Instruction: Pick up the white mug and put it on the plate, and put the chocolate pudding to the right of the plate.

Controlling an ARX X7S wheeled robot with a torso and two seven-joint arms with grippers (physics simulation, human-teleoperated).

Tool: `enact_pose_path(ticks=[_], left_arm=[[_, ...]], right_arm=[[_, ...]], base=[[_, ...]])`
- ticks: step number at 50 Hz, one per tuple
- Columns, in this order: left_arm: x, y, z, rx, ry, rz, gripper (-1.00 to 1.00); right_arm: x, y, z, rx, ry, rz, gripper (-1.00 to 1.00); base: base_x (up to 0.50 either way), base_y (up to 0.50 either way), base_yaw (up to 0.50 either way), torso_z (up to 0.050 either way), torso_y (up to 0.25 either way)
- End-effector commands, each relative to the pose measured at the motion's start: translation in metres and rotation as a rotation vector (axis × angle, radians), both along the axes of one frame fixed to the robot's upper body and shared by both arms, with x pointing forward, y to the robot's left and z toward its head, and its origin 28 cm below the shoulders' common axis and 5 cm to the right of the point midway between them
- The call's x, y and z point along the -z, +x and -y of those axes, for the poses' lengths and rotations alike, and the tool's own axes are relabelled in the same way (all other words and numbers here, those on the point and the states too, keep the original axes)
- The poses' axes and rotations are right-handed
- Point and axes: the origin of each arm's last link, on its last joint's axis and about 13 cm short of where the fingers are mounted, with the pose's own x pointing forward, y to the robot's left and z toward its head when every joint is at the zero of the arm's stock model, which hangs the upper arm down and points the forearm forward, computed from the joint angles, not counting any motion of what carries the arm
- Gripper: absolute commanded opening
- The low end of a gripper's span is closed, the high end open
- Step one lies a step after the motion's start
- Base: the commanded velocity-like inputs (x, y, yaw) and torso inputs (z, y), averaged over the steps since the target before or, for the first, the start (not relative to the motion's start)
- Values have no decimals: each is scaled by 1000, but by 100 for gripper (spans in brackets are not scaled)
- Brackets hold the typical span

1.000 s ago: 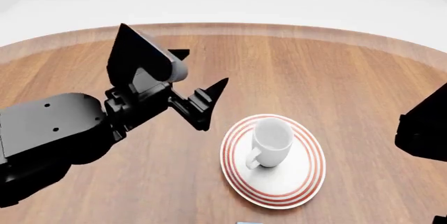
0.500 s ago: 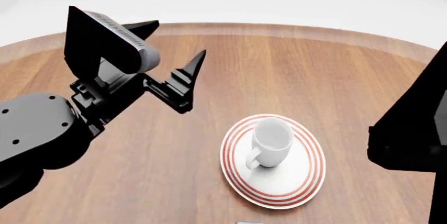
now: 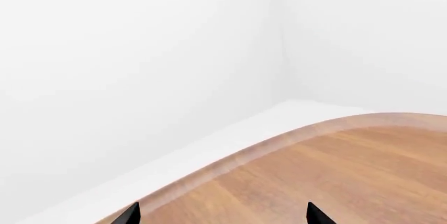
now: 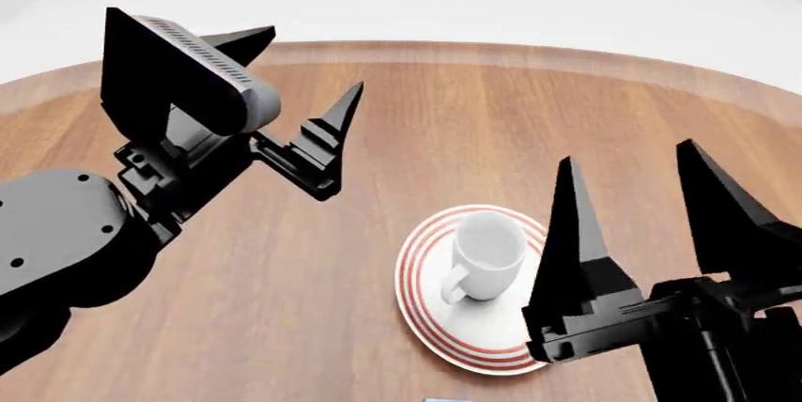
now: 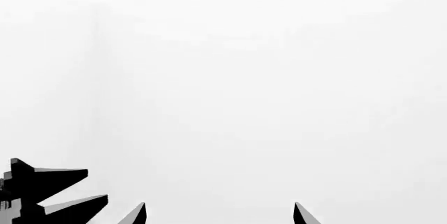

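- White ceramic on red rings: the white mug (image 4: 486, 254) stands upright on the plate (image 4: 433, 327), handle toward the near-left, so we judge the first half of the task done.
- We hold our left gripper (image 4: 300, 92) raised over the wooden table (image 4: 501, 130), well left of the plate, jaws spread wide and gripping nothing; its wrist view shows only two fingertips (image 3: 130, 214), the table edge and a white wall.
- Our right gripper (image 4: 640, 205) rises near the plate's right side, fingers pointing up, jaws wide apart and empty; its wrist camera looks at blank wall.
- The chocolate pudding is not clearly in view; a tiny blue-grey sliver at the head view's bottom edge may be it, but we cannot tell.
- For the step in hand, we judge the right arm should tip down, find the box, close across its slim sides, and set it on bare table right of the plate, clear of the rim.
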Motion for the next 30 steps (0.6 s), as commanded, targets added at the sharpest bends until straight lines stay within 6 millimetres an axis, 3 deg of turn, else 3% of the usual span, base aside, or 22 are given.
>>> enact_pose_path(ticks=[1, 14, 30], left_arm=[[-4, 3, 3, 18, 14, 32, 100], [-6, 2, 1, 10, 2, 39, 100], [-6, 2, 0, 6, 3, 41, 100]], right_arm=[[8, -4, -4, -115, -6, -261, 100], [20, -10, -11, -183, -169, -407, 100], [3, -23, -20, -229, -98, -524, 100]], base=[[0, 0, 0, 0, 0], [0, 0, 0, 0, 0], [0, 0, 0, 0, 0]])
